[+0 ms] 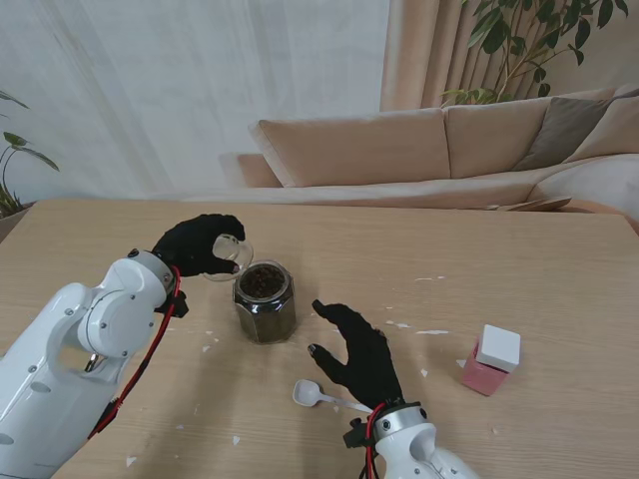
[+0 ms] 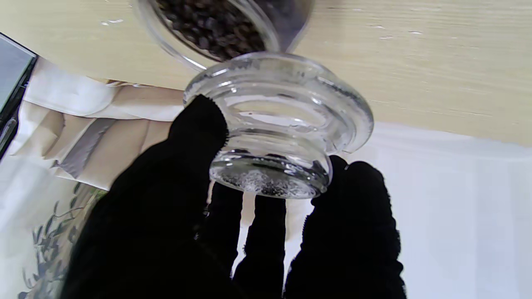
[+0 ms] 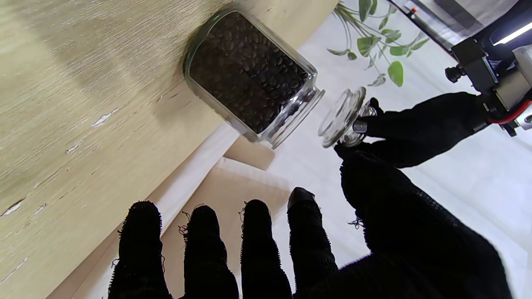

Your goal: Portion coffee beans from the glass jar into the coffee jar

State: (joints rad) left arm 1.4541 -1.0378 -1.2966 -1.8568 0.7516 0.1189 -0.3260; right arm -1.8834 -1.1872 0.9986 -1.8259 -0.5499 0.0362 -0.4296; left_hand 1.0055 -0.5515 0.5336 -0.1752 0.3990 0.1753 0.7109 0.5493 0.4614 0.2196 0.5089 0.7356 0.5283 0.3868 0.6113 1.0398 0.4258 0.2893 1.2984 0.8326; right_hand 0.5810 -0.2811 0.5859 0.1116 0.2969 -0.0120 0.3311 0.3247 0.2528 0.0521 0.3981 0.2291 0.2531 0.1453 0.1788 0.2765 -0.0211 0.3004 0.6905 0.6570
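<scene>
**Glass lid off, setting it down comes next**

Black-gloved left hand (image 1: 198, 245) is clamped on the ribbed glass lid (image 1: 230, 256), held just beside the open jar (image 1: 265, 301) of dark beans mid-worktop. Right hand (image 1: 358, 351), fingers spread and empty, hovers near the white spoon (image 1: 312, 394).

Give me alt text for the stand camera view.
The left robot hand holds a glass lid just beside the open glass jar of coffee beans on the wooden table. The right robot hand hovers open near a white spoon, with a pink white-lidded container further right.
</scene>
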